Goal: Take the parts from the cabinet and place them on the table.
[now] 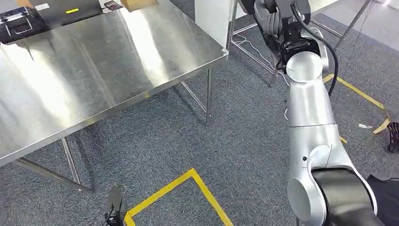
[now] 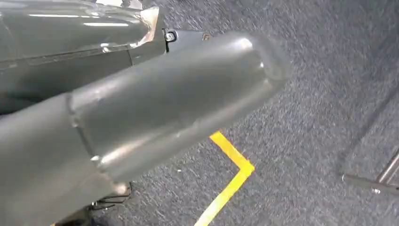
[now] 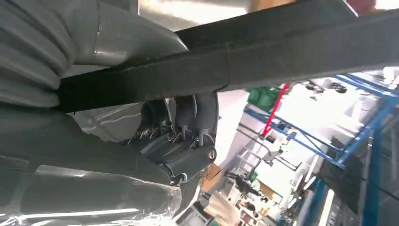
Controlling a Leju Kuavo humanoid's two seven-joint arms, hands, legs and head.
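Note:
My right arm is raised at the right of the head view, with the right hand point(image 1: 272, 18) up near the top edge, beyond the steel table's point(image 1: 94, 70) far right corner. In the right wrist view a long black strip-like part point(image 3: 263, 61) crosses the picture, and the dark fingers point(image 3: 188, 113) curl around it below the grey ribbed cover. Clear plastic film lies against the hand. My left hand point(image 2: 141, 108) hangs low over the carpet; its thick grey thumb reaches out with nothing in it.
At the table's far end stand a black case point(image 1: 19, 23), a dark box with a yellow mark point(image 1: 70, 12) and a cardboard box point(image 1: 139, 4). A white panel point(image 1: 211, 19) and metal frame legs point(image 1: 254, 52) stand behind. Yellow tape point(image 1: 188, 183) marks the grey carpet.

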